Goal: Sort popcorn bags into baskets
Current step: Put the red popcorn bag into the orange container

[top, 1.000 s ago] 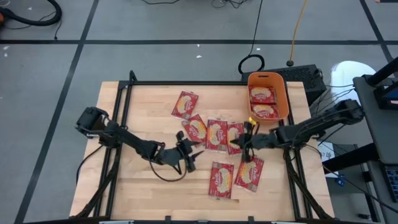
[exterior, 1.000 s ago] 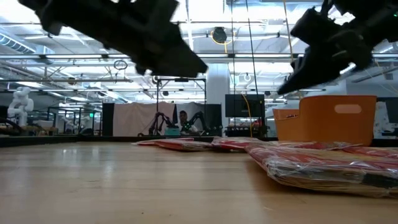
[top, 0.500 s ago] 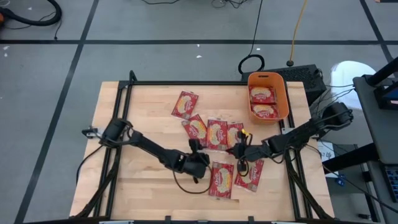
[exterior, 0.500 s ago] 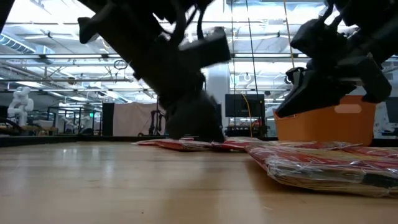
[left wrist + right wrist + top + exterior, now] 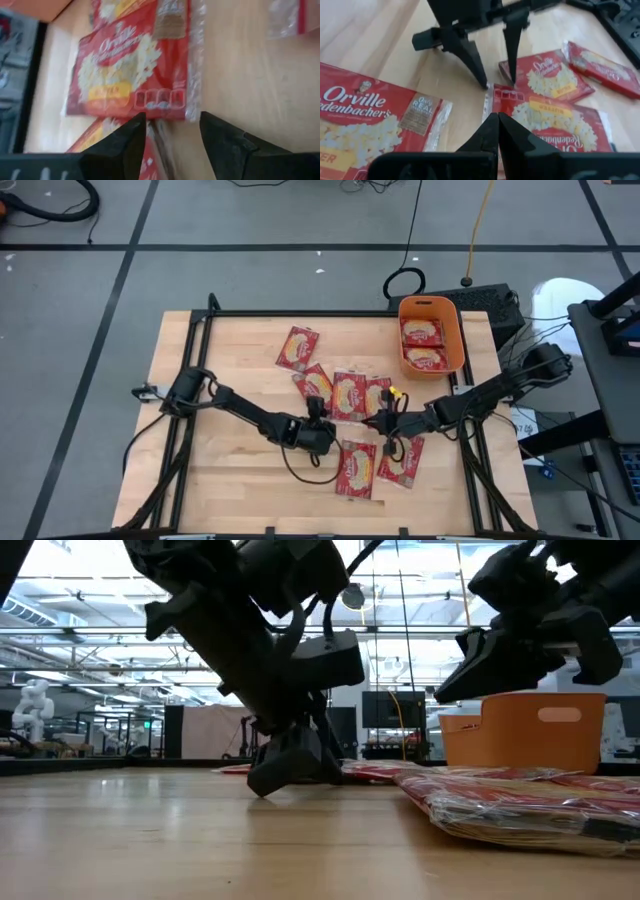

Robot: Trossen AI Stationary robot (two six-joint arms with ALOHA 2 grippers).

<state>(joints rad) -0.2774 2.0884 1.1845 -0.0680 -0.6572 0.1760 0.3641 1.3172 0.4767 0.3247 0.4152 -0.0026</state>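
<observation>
The left gripper (image 5: 327,423) is reaching down at the middle of the pale wooden desk (image 5: 230,360), its 2 dark fingers (image 5: 475,62) standing parted with their tips at the clear sealed edge of a flat red popcorn bag (image 5: 349,395) with a cream oval picture, gripping nothing. The right gripper (image 5: 385,422) is hanging just beside it, over the same cluster of bags, with its fingers (image 5: 495,135) pressed together and holding nothing. 6 red bags are lying on the desk: 1 alone (image 5: 298,348) toward the far side, 3 overlapping in the middle, and 2 (image 5: 357,468) nearer the front edge. The orange plastic rectangular basket (image 5: 455,330) is sitting at the far right corner of the desk, containing 2 more bags (image 5: 423,331).
</observation>
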